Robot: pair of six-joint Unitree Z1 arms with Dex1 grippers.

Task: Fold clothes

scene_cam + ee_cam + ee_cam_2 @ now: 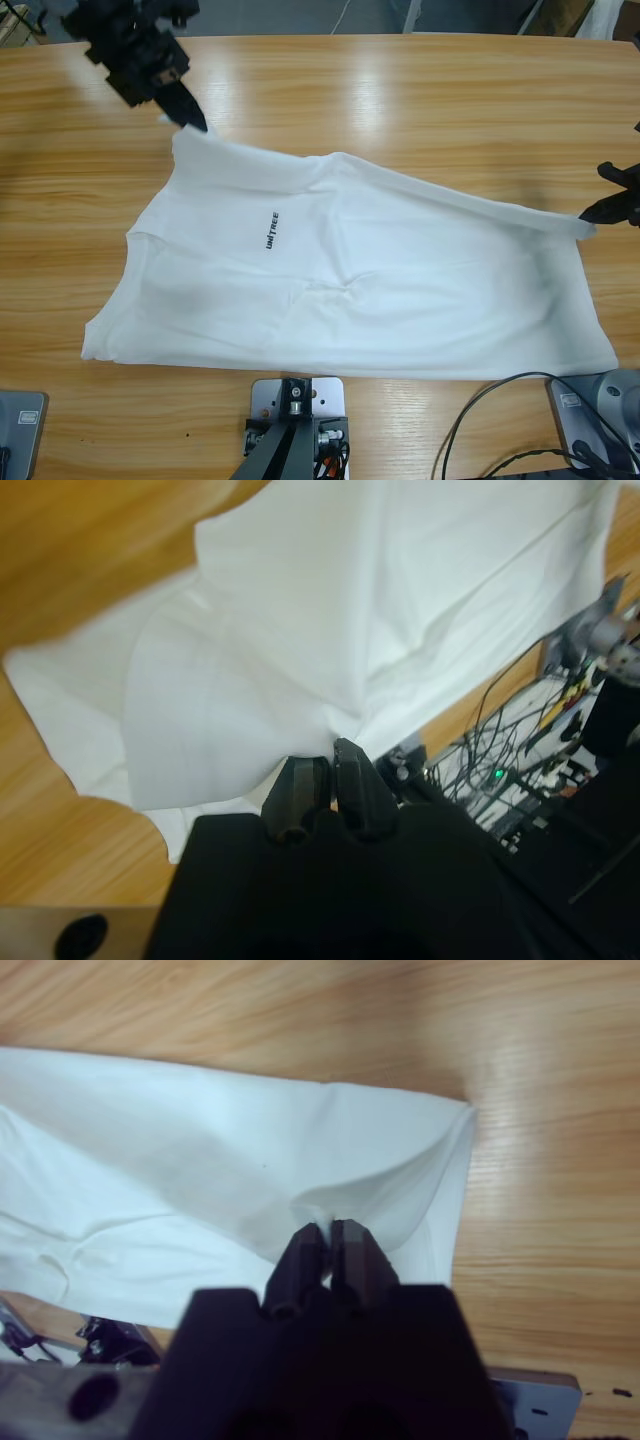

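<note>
The left gripper point(322, 768) has its two black jaws pressed together on a pinch of white cloth, which bunches into a small peak right at the tips. In the overhead view this gripper point(190, 118) sits at the far left of the table, holding the upper left corner of the white T-shirt point(350, 270).

The right gripper point(326, 1240) is likewise pinched tight on a fold of the same shirt's point(200, 1190) edge, the fabric lifting in a soft ridge just ahead of the jaws. From above, this gripper point(600, 210) comes in from the right edge and holds the shirt's far right corner.

The T-shirt lies mostly flat across the middle of the wooden table point(400, 90), stretched between the two grips. A small dark chest logo point(272, 230) faces up, left of centre. Shallow wrinkles run through the middle. The near edge rests on the table, close to the front.

The step in hand appears to be carrying the far edge over toward the near one. To do it well, both grippers should probably rise and travel together at matching speed, keeping light tension between them so the edge stays straight and the cloth does not sag or slip free.
</note>
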